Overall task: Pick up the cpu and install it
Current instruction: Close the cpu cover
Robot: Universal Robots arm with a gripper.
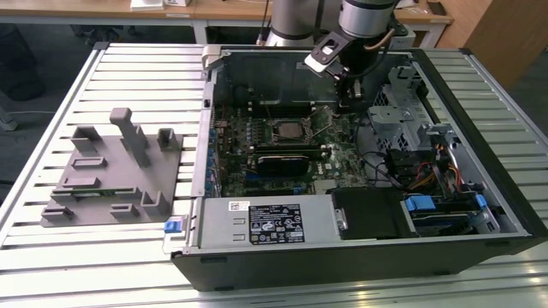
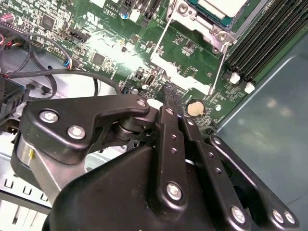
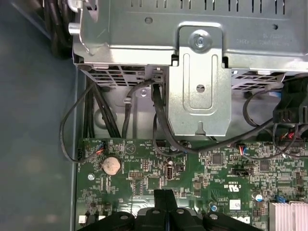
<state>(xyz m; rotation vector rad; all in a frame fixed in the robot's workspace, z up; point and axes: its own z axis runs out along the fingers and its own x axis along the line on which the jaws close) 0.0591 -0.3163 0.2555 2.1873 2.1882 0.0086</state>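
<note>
The arm (image 1: 370, 18) stands almost upright at the far edge of the exterior view, its wrist (image 1: 360, 61) carrying the tool (image 1: 348, 97) pointed straight down. In the first wrist view the black fingers (image 3: 159, 204) lie closed flat against each other, linkage bars (image 3: 120, 220) angled outward; the second wrist view shows the fingers (image 2: 168, 103) likewise together.

The exterior view looks steeply down from a distance on the open computer case (image 1: 360, 269) lying on the slatted surface (image 1: 128, 70); both wrist views hover close over its motherboard (image 2: 120, 43) (image 3: 202, 168), sharing the round coin battery (image 2: 194, 108) (image 3: 110, 165).
</note>
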